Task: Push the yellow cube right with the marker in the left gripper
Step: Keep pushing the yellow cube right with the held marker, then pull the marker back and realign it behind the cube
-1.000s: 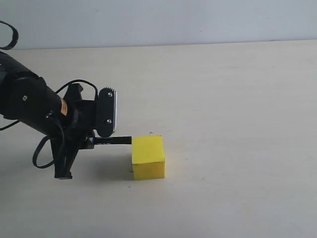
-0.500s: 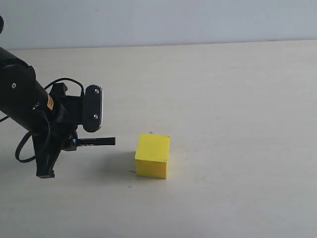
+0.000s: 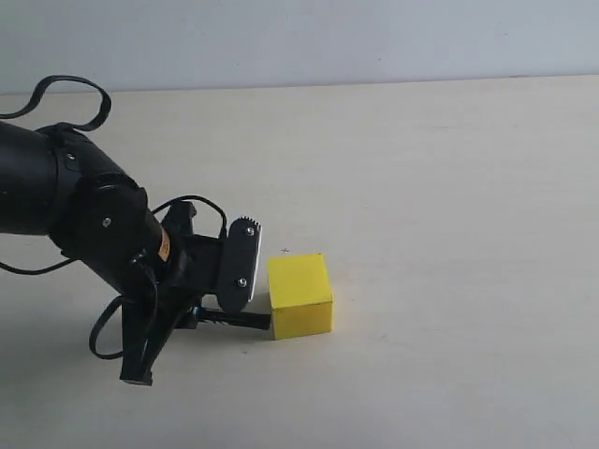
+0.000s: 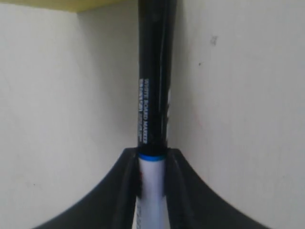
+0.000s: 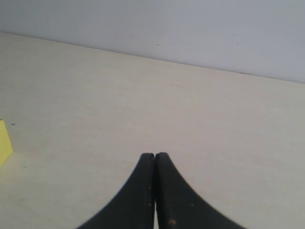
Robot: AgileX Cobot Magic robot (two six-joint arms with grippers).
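Note:
The yellow cube [image 3: 299, 295] sits on the pale table; a strip of it shows at the edge of the left wrist view [image 4: 71, 4] and a sliver in the right wrist view [image 5: 4, 143]. My left gripper [image 3: 198, 316] is low at the cube's left, shut on the marker [image 3: 239, 319]. The marker lies level, and its black end meets the cube's lower left face. In the left wrist view the fingers [image 4: 125, 191] clamp the white barrel, and the black cap [image 4: 155, 71] reaches to the cube. My right gripper [image 5: 155, 155] is shut on nothing and does not show in the exterior view.
The pale table [image 3: 449, 234] stretches to the right of the cube and ends at a grey wall [image 3: 328, 37] at the back. The black left arm with its looping cable [image 3: 65, 94] fills the left of the exterior view.
The left arm drew back to the left, then came forward lower, and the marker tip is against the cube again. The cube has shifted a little to the right.

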